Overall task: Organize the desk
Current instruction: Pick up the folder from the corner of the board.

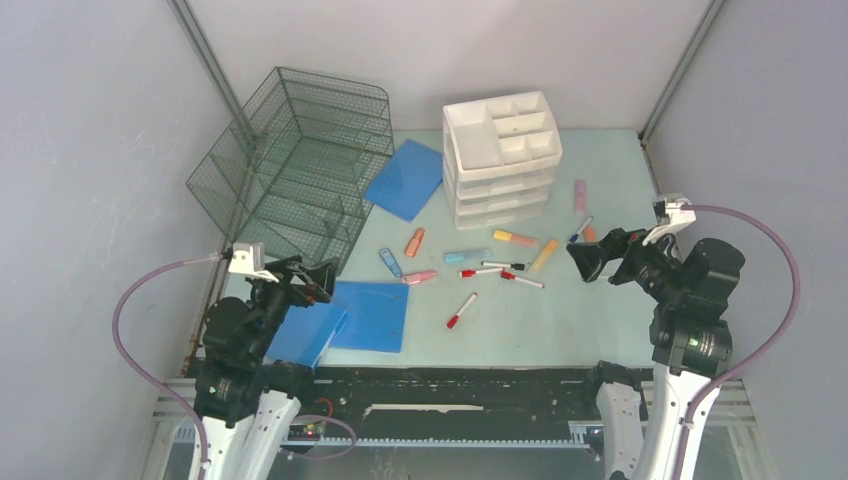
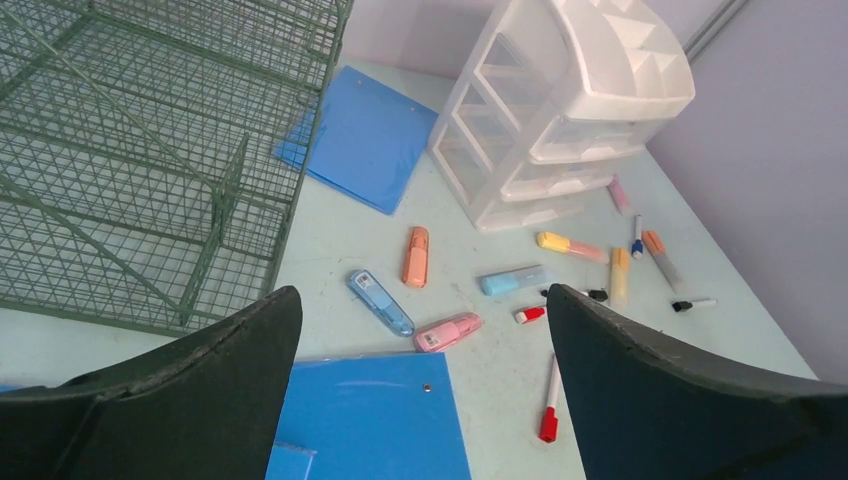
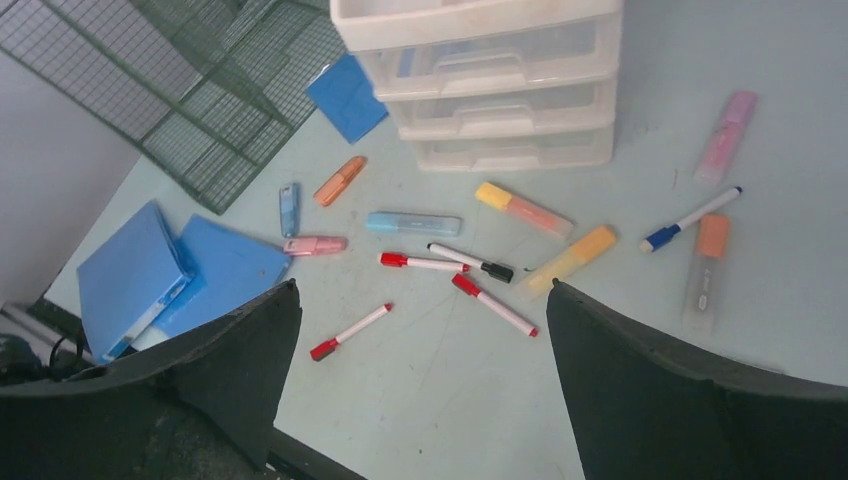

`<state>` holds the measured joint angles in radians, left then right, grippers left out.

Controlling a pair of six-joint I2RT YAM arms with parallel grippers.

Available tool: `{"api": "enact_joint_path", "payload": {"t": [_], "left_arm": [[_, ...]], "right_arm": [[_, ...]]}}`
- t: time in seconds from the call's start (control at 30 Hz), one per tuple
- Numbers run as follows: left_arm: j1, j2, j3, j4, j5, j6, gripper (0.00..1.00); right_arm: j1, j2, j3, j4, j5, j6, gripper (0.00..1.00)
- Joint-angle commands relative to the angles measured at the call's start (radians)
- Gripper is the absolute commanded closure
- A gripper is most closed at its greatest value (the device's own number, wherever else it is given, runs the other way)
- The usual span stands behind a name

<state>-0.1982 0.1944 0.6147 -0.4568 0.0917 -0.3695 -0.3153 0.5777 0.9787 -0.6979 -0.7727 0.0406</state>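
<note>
Your left hand [image 1: 312,277] hangs wide open over the near left of the bench [image 1: 590,320] with nothing in it. Your right hand [image 1: 592,255] is spread just as wide and just as empty, above the right side.

The bench is the pale mint-green top that fills the space ahead of both arms, and everything lies scattered across it. At the far left a green wire rack [image 1: 300,160] looks tipped over. A white drawer unit [image 1: 500,155] stands upright at the far middle, with a blue folder [image 1: 405,178] lying flat between the two. A second blue folder [image 1: 372,315] lies near the front edge. A blue binder [image 1: 305,335] touches its left side, partly under your left hand.

Between your hands is a loose spread of pens (too many to list). Among them are an orange highlighter [image 1: 414,242], a pale blue highlighter [image 1: 467,255] and a yellow highlighter [image 1: 544,255]. A red-capped marker [image 1: 461,310] lies alone, nearest the front. A pink highlighter [image 1: 579,195] lies just right of the drawer unit.
</note>
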Motion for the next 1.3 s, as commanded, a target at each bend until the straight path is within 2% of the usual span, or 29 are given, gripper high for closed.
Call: {"api": "enact_joint_path", "payload": {"t": [0.0,0.17,0.27,0.53,0.67,0.77,0.87,1.07,1.17,1.27], "left_arm": [[0.022,-0.012,0.027,0.022,0.057,-0.047,0.0],[0.034,0.012,0.01,0.082,0.139,-0.114,0.0],[0.038,0.034,-0.011,0.128,0.195,-0.15,0.0],[0.039,0.151,-0.079,0.276,0.33,-0.238,0.0],[0.003,0.199,-0.096,0.289,0.33,-0.253,0.0],[-0.062,0.224,-0.099,0.276,0.255,-0.253,0.0],[-0.174,0.272,-0.095,0.248,0.119,-0.24,0.0],[-0.54,0.448,-0.022,0.051,-0.387,-0.207,0.0],[-0.697,0.536,-0.002,-0.019,-0.564,-0.252,0.0],[-0.809,0.638,0.026,-0.086,-0.685,-0.324,0.02]], "right_arm": [[-0.009,0.01,0.017,0.036,0.095,0.093,0.01],[-0.014,0.028,0.007,0.061,0.146,0.133,0.01],[-0.015,0.035,-0.015,0.097,0.126,0.13,0.01],[0.035,0.056,-0.141,0.246,-0.085,-0.005,0.01],[0.087,0.103,-0.169,0.207,-0.249,-0.156,0.0],[0.108,0.128,-0.183,0.15,-0.347,-0.278,0.0],[0.131,0.144,-0.2,0.133,-0.356,-0.339,0.0],[0.191,0.136,-0.204,0.077,-0.274,-0.435,0.0],[0.198,0.122,-0.204,0.067,-0.235,-0.455,0.0],[0.202,0.126,-0.204,0.057,-0.195,-0.464,0.0]]}}
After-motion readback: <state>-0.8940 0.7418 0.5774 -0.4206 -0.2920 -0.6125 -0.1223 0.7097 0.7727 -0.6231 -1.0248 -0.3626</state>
